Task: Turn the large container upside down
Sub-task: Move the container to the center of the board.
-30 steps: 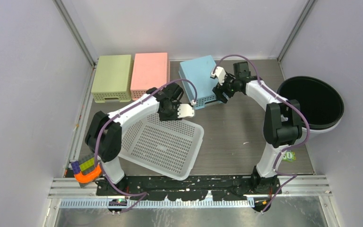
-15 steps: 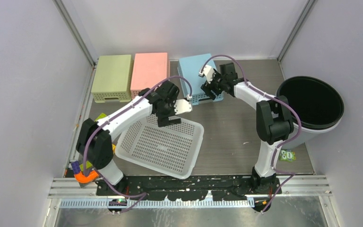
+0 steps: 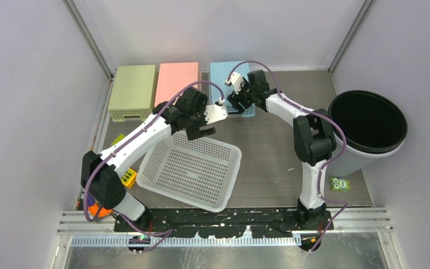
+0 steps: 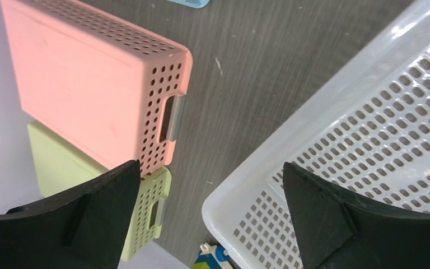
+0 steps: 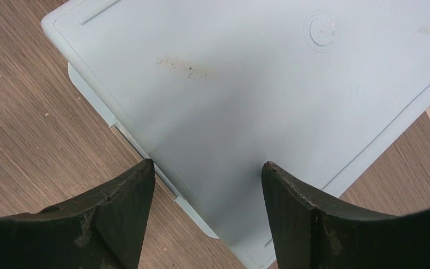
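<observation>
The large container is a white perforated basket lying flat in front of the left arm, perforated face up. Its corner shows in the left wrist view, with a small toy block peeking from under it. My left gripper hovers just behind the basket's far edge. It is open, with nothing between its fingers. My right gripper hangs open over the near edge of the blue box, holding nothing.
Green, pink and blue boxes line the back, bottoms up. A white round bin with a black rim stands at the right. Small toys lie at the basket's left edge, by the left base and at front right.
The left gripper opened and let go of the basket's far edge, then drew back; the basket settled flat. The right arm swung left, and the blue box shifted back-left.
</observation>
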`<move>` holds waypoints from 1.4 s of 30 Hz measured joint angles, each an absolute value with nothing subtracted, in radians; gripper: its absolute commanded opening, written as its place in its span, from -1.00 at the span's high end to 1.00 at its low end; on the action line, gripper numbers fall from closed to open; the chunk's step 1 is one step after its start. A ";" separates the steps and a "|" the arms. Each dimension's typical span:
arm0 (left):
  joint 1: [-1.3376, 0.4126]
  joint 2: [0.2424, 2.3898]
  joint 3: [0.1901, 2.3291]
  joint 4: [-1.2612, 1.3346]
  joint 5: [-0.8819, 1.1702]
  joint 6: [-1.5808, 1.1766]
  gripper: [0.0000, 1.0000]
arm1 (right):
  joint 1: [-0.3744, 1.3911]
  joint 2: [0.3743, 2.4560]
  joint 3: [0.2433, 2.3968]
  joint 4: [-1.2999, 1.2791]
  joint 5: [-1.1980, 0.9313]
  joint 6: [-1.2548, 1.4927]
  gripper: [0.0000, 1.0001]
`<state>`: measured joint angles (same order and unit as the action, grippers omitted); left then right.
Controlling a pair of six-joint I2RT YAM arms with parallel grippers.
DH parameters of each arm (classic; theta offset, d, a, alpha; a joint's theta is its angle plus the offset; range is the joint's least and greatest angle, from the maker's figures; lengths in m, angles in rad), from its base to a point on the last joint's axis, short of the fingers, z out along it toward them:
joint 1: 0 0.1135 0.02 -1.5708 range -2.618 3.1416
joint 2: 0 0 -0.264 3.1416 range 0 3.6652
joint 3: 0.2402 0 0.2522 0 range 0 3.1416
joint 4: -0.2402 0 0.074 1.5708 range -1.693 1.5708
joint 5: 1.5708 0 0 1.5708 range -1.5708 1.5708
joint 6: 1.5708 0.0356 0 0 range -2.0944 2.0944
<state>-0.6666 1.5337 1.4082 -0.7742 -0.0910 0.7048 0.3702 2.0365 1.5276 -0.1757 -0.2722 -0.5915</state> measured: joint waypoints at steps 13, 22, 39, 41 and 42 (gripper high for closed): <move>-0.661 1.565 1.457 -0.707 -0.205 0.676 -1.00 | 0.352 2.020 1.576 -0.274 -0.342 -0.416 -0.50; -0.652 1.621 1.539 -0.672 -0.247 0.649 -0.99 | 0.232 2.019 1.830 -0.422 -0.372 -0.075 -0.45; -0.524 1.455 1.282 -0.644 -0.101 0.668 -0.99 | 0.169 2.340 2.061 -0.530 -0.343 0.214 -0.30; -0.522 1.435 1.280 -0.640 -0.085 0.665 -0.99 | 0.165 2.341 2.075 -0.536 -0.353 0.220 -0.29; -0.523 1.427 1.279 -0.638 -0.075 0.662 -0.99 | 0.163 2.341 2.082 -0.535 -0.358 0.221 -0.30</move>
